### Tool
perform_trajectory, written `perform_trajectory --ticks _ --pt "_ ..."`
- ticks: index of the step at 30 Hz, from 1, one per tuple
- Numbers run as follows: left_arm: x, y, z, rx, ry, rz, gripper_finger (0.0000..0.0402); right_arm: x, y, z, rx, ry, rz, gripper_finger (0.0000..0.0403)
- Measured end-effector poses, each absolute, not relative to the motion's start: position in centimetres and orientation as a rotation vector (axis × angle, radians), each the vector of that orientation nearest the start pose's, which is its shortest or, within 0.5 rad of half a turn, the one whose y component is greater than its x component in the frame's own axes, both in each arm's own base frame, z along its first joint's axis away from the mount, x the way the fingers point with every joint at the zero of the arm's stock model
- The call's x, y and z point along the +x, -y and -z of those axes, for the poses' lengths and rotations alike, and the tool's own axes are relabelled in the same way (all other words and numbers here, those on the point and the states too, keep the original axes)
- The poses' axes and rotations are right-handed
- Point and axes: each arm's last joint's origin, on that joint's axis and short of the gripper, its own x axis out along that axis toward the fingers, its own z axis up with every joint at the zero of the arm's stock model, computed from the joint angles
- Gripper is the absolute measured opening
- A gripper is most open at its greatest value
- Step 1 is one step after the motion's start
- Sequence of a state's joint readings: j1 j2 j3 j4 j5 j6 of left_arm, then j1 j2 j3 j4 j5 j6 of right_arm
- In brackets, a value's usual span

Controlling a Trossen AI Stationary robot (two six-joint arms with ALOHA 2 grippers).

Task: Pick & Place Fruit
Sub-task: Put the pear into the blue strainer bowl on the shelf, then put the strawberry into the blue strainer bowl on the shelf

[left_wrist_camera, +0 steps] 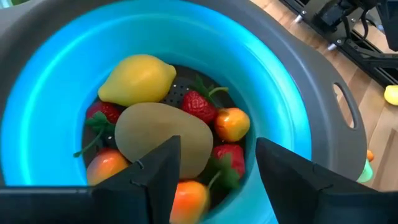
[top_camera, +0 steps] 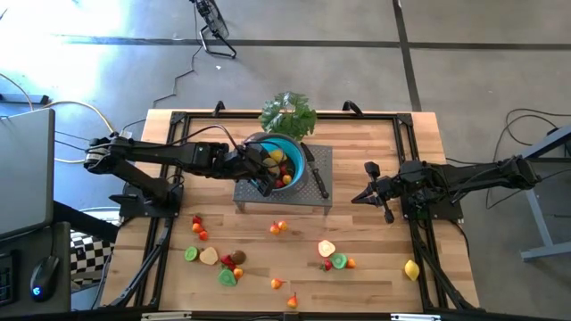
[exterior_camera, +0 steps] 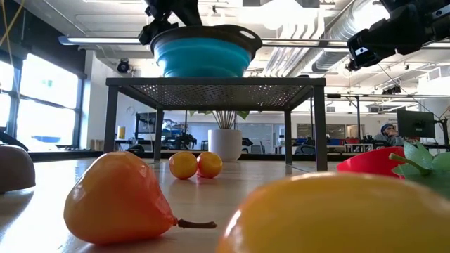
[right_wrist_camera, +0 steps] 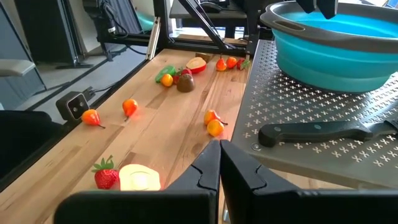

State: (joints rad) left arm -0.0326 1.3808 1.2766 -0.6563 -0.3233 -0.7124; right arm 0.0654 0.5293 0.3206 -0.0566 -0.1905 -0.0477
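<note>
Support: I see a wooden table (top_camera: pixel 375 267) | Centre, toward far edge: metal mesh stand (top_camera: pixel 323 198) sits on it | Far edge: leafy green bunch (top_camera: pixel 287 114) | Near half: loose fruit (top_camera: pixel 326 249) scattered — a yellow lemon (top_camera: pixel 411 269) near the near-right corner

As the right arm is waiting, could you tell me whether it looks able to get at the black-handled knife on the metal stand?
Probably yes: the knife lies uncovered beside the blue bowl, nothing between it and the shut right end effector.
</note>
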Motion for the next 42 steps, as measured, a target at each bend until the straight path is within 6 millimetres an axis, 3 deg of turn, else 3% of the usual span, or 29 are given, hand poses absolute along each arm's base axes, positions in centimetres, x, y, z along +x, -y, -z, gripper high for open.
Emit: perform_trajectory --ticks 15,23,29,42 --pt "28.6 0.2 -34.2 -0.586 -0.592 -0.437 0.0205 13.6 -1.4 -22.0 -0.031 -0.259 -0.261 0.0003" --pt "28.7 0.2 -37.7 -0.527 -0.500 -0.381 0.0138 13.6 -1.4 -21.9 -0.031 -0.260 -0.261 0.0003" --pt "28.6 0.2 -38.6 -0.510 -0.478 -0.369 0.0095 13.6 -1.5 -21.9 -0.028 -0.260 -0.265 0.0003" --pt "28.9 0.2 -39.1 -0.376 -0.441 -0.342 0.0080 13.6 -1.7 -22.0 0.034 -0.266 -0.328 0.0003"
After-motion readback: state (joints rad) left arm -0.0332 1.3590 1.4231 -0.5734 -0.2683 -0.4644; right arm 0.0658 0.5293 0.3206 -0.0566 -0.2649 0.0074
